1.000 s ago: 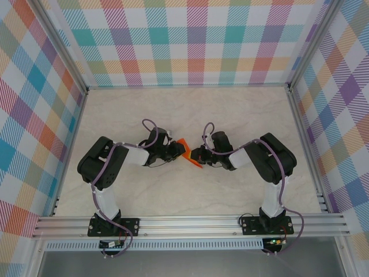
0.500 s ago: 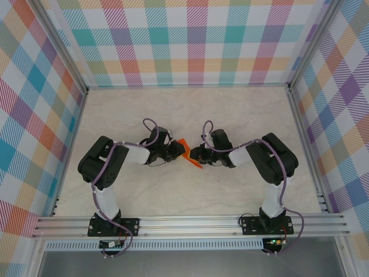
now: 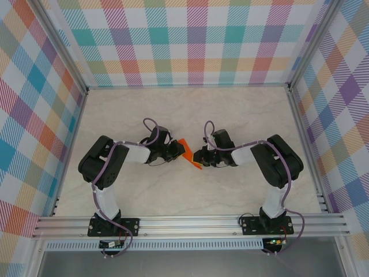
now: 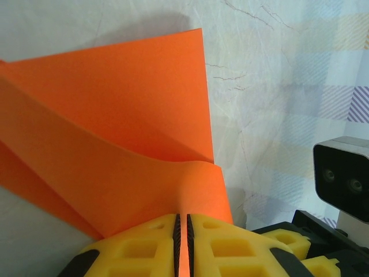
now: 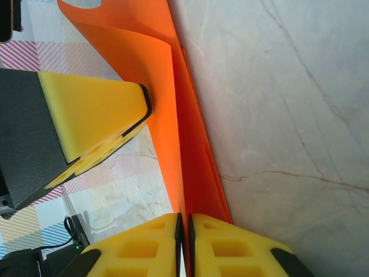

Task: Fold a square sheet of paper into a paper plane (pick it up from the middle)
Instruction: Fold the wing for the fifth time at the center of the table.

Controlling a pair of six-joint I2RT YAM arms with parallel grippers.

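Observation:
The orange sheet of paper (image 3: 189, 153) hangs folded between both grippers, just above the middle of the table. My left gripper (image 3: 179, 152) is shut on its left edge; in the left wrist view the paper (image 4: 109, 144) fans out from the closed yellow pads (image 4: 144, 245) with a curved crease. My right gripper (image 3: 197, 156) is shut on the other end; the right wrist view shows folded layers of the paper (image 5: 179, 133) running up from its pads (image 5: 230, 242). The left gripper's yellow finger (image 5: 92, 115) sits close beside the paper there.
The marble-pattern table (image 3: 190, 109) is fenced by checked walls and aluminium rails (image 3: 190, 222). Both arm bases stand at the near edge. The right arm's camera housing (image 4: 343, 176) shows at the right in the left wrist view.
The right arm's elbow has swung a little to the right and its wrist has turned slightly. The paper and the left gripper have hardly moved.

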